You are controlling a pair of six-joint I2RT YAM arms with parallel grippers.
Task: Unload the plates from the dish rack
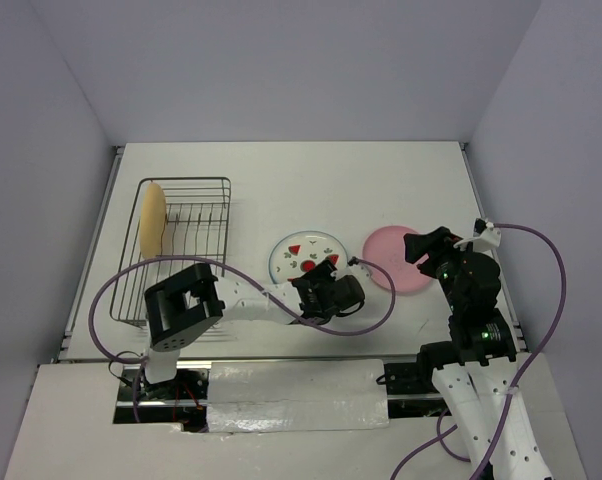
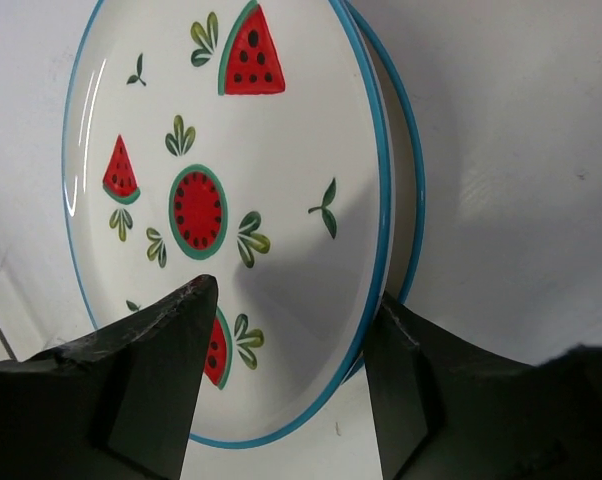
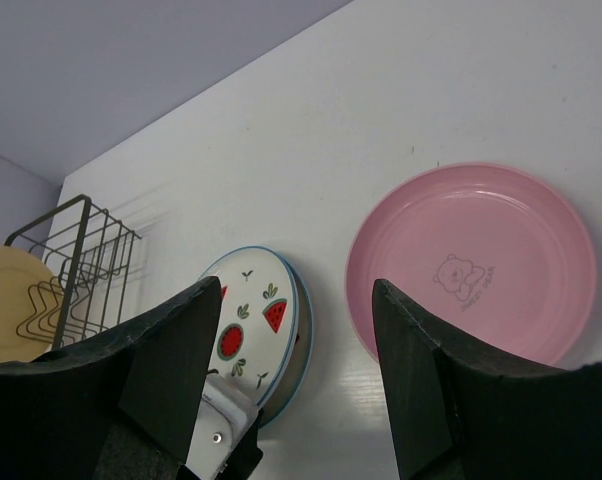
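Observation:
A white plate with red watermelon marks [image 1: 303, 255] leans, tilted, on a second blue-rimmed plate [image 2: 409, 170] at mid-table. My left gripper [image 1: 327, 270] is open at its near rim. One finger stands in front of the plate's face [image 2: 271, 150], the other behind the rim, with a gap showing. The pink plate [image 1: 386, 256] lies flat to the right. Above its near right side hovers my right gripper [image 1: 431, 243], open and holding nothing. A tan-yellow plate [image 1: 152, 220] stands upright at the left end of the dark wire dish rack [image 1: 226, 215].
Purple cables loop off both arms, one [image 1: 111, 300] lying along the rack's near left corner. A white strip [image 1: 291, 395] covers the near table edge between the arm bases. Grey walls close in the back and sides.

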